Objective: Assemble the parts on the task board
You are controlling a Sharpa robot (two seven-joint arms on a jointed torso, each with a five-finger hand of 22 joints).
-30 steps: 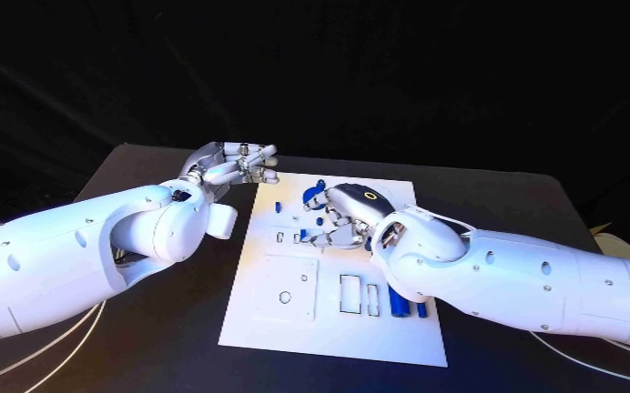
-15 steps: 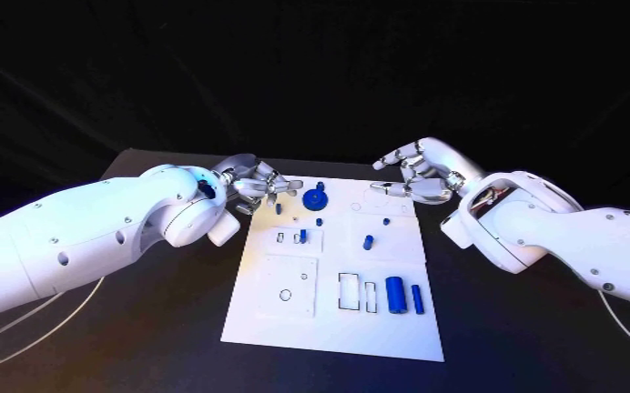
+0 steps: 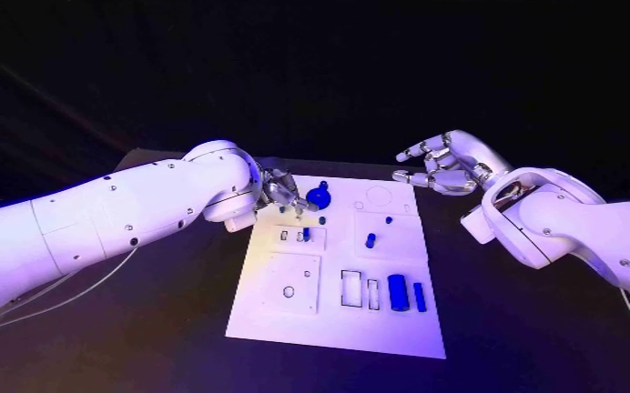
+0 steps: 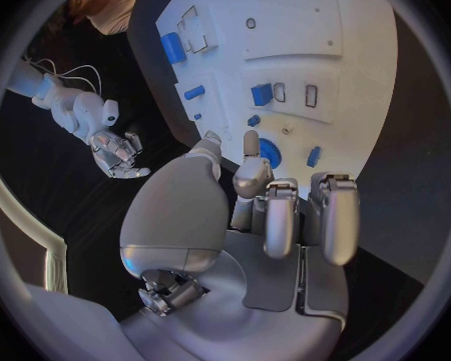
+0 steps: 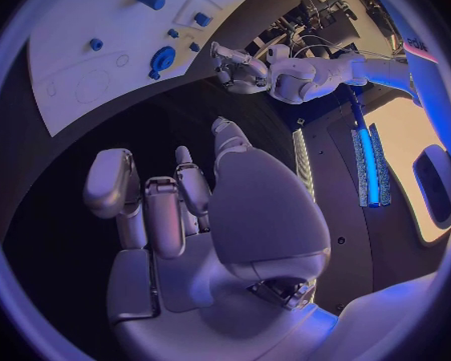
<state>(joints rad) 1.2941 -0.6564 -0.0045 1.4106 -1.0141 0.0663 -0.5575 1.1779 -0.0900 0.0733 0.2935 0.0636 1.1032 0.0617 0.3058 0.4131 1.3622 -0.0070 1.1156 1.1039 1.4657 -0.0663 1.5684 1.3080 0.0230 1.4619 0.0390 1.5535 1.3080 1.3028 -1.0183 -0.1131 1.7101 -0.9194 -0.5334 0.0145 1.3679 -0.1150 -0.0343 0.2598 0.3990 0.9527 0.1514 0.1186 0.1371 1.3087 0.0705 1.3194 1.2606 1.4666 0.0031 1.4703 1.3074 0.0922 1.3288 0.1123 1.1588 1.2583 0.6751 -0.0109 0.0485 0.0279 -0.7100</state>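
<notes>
Black table [image 3: 525, 320] | task board [image 3: 335, 320] | left robot hand [image 3: 279, 191] empty above gear [image 4: 270, 150]

A black tabletop [image 3: 157, 320] carries the white task board [image 3: 329, 320], lying flat at its middle. Pale cables [image 3: 66, 297] trail over the tabletop's edge on the left arm's side.

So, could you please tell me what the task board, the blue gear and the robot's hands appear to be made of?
The task board looks like matte white plastic or painted sheet, flat with cut recesses. The blue gear seems moulded or printed plastic: solid colour, dull surface. The left hand and right hand look like brushed silver metal or metallic-coated plastic, with soft highlights; which one cannot be told.
</notes>
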